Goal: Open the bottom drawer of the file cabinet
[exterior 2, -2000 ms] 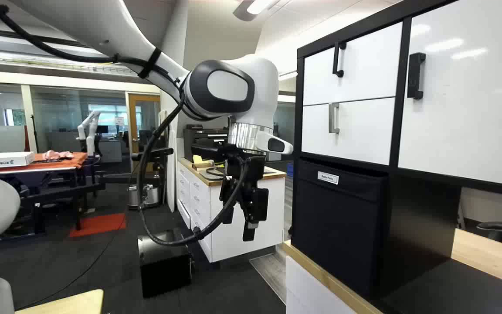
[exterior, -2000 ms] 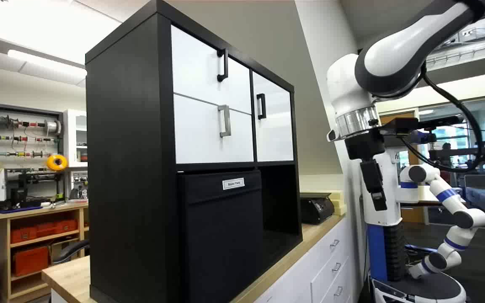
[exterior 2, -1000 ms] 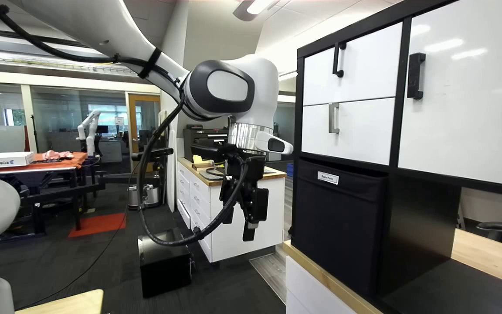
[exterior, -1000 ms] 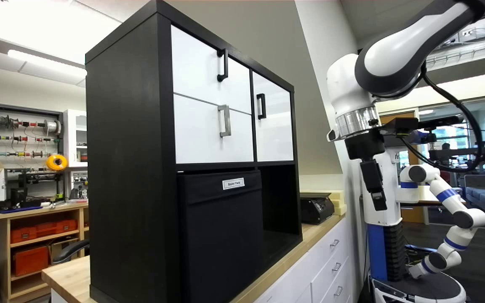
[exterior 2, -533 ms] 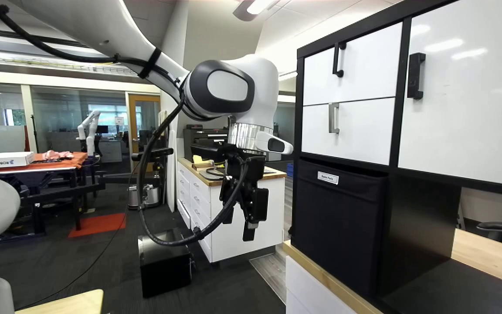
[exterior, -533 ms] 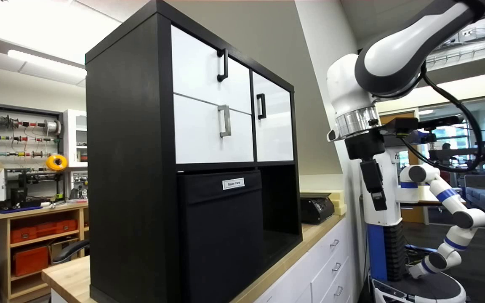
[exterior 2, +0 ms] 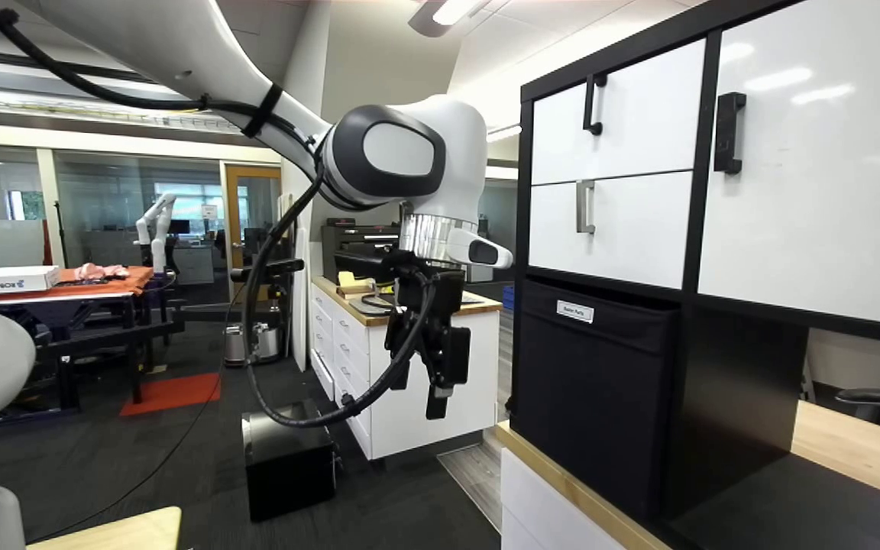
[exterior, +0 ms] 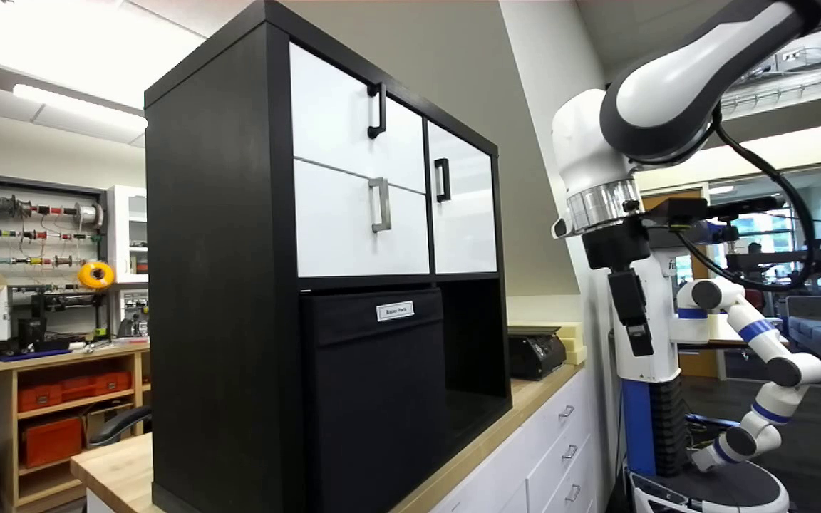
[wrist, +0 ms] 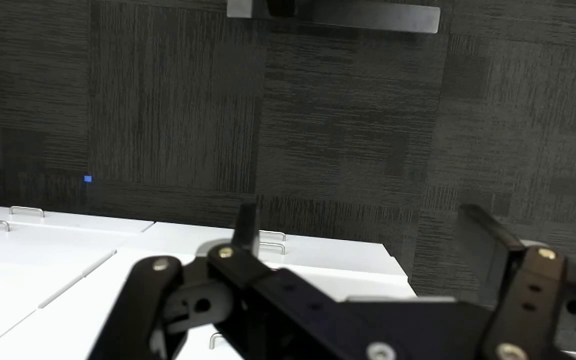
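Note:
The file cabinet (exterior: 211, 249) is a tall black box with white fronts above; it also shows in the other exterior view (exterior 2: 701, 153). The bottom drawer (exterior: 332, 224) is the lower white front with a vertical silver-grey handle (exterior: 381, 205); it stands shut, flush with the drawer above. It shows in both exterior views (exterior 2: 638, 229). My gripper (exterior 2: 418, 391) points down in front of the cabinet, apart from it and lower than the silver handle. In the wrist view the gripper (wrist: 360, 220) has its fingers wide apart with nothing between them. The cabinet is out of the wrist view.
An upper white drawer (exterior: 332, 107) and a white door (exterior: 464, 214) have black handles. A black fabric bin (exterior: 375, 399) with a label sits below. The cabinet stands on a wooden counter (exterior: 485, 434) over white drawers. A black box (exterior 2: 287, 473) is on the floor.
My gripper and wrist have shifted up very slightly. The cabinet and its drawers look the same.

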